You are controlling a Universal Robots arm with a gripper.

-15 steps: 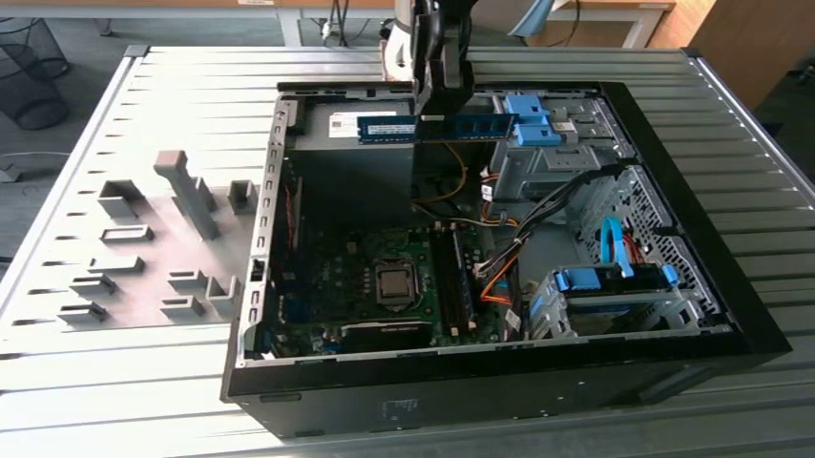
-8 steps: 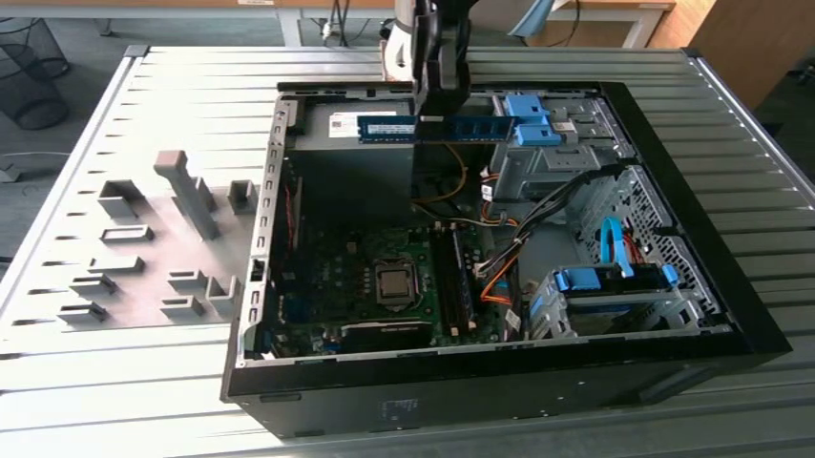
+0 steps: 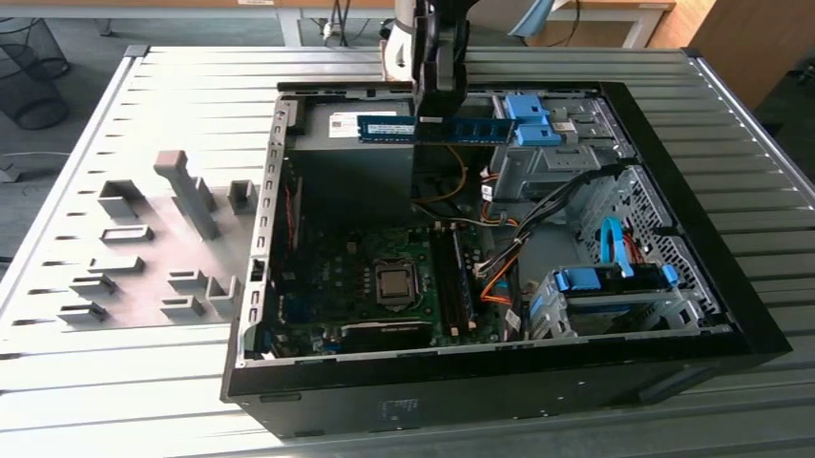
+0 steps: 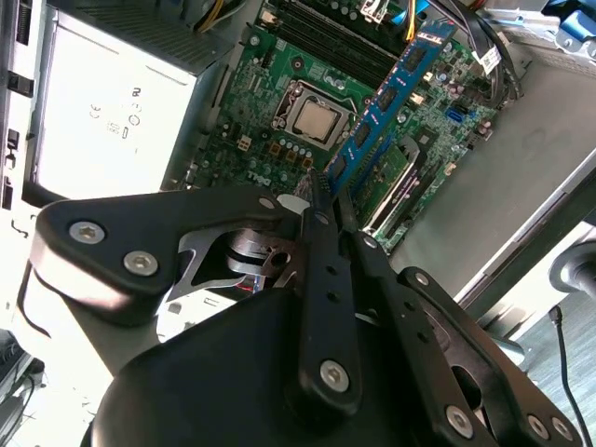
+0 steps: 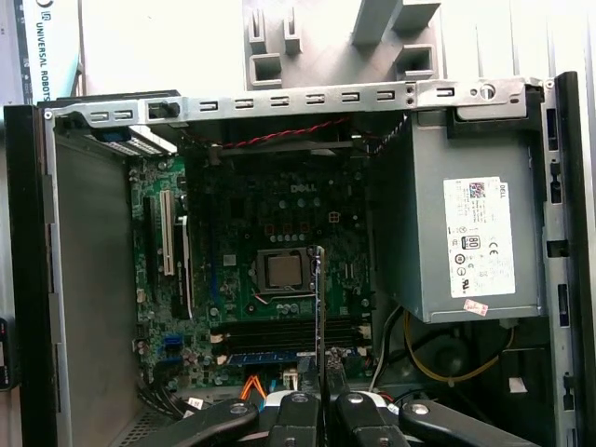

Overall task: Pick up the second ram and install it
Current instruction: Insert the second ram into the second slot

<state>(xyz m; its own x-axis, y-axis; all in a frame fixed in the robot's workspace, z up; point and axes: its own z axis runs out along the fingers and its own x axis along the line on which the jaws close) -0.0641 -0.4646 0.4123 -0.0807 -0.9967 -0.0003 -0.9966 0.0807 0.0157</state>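
Note:
The second ram, a blue-green stick with dark chips, hangs level above the back of the open computer case, well clear of the motherboard. My gripper is shut on its middle from above. In the second wrist view the ram sticks out from my gripper over the board. In the first wrist view the ram shows edge-on as a thin line rising from my gripper, above the long black memory slots beside the processor.
The grey power supply fills one corner of the case. Blue drive carriers and orange and black cables lie at the exterior view's right. Grey fixture blocks stand on the slatted table outside the case.

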